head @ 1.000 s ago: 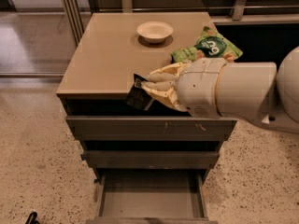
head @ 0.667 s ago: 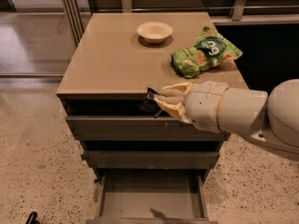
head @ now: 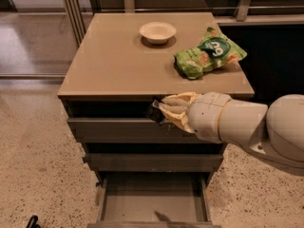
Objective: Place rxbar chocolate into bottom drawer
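Robot at the cabinet: the gripper is pictured level with the dark gap under the cabinet top. Its pale fingers are drawn in narrow on the chocolate bar. The bar is held in the air as a small dark shape at the fingertips, at 9 o'clock of the wrist. The bottom drawer is shown pulled open at 6 o'clock of the gripper and well below it, with nothing on its grey floor but a shadow near the front edge. Between the two, the top drawer and the middle drawer are pushed in. A bowl at 12 o'clock and a green snack bag at 1 o'clock are left on the top, well apart from the work.

The step in hand is judged to be the carry down to the drawer; the release is not yet made. It would be done well if the bar were first brought out clear of the two drawer fronts, then lowered straight toward 6 o'clock. The fingers are best opened only once the bar is low inside the tray and between its side walls, so that it is not dropped from a height and bounced over the rim. The thick white arm should be kept at 3 o'clock, off the drawer's right wall. How much of the wrapper is pinched cannot be told, so a slow descent is advised.
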